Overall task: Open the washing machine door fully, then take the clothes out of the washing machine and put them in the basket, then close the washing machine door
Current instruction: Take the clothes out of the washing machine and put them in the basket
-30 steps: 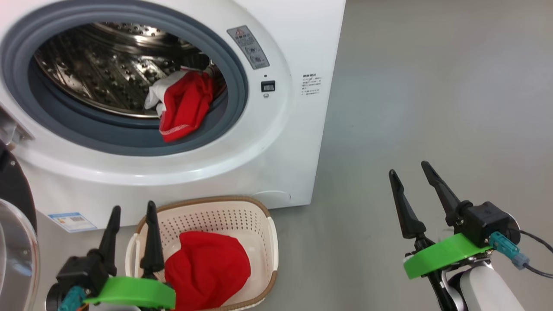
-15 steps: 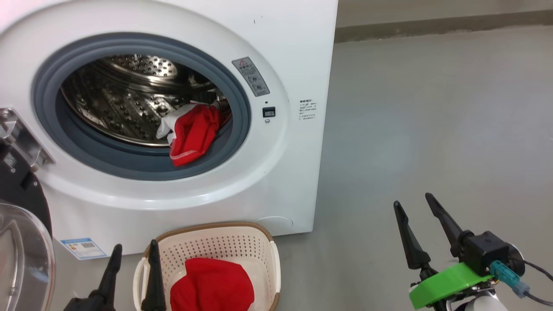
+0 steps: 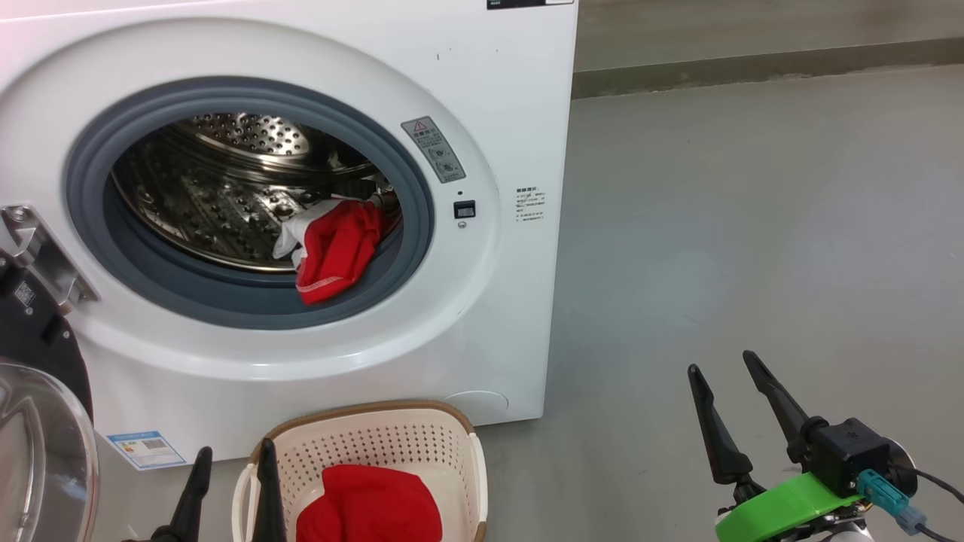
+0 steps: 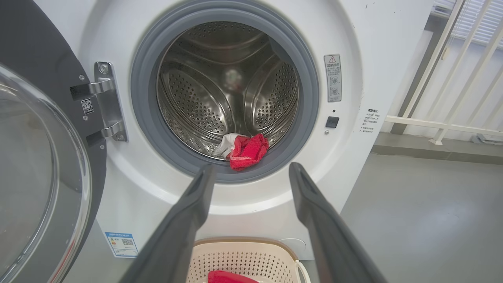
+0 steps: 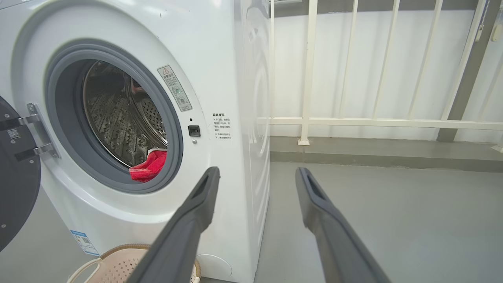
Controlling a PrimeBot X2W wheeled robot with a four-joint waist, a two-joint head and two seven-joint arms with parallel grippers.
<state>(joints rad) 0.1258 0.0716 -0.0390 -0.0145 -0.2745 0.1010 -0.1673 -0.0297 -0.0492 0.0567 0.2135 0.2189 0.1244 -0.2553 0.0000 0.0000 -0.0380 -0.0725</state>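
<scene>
The left gripper (image 3: 234, 452) is wide open and holds nothing, its fingers pointing up just in front of the washing machine (image 3: 489, 75), right beside the basket (image 3: 361, 410) (a red piece (image 3: 369, 504) lies in it). The right gripper (image 3: 721, 363) is wide open and empty too, off to the washing machine's right side. More red clothes (image 3: 335, 252) lie at the front of the washing machine's drum (image 3: 211, 188), well apart from both grippers, and the washing machine door (image 4: 39, 165) stands swung open on its left.

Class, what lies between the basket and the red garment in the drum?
Head view: the grey gasket, then the bare white front of the washing machine.
</scene>
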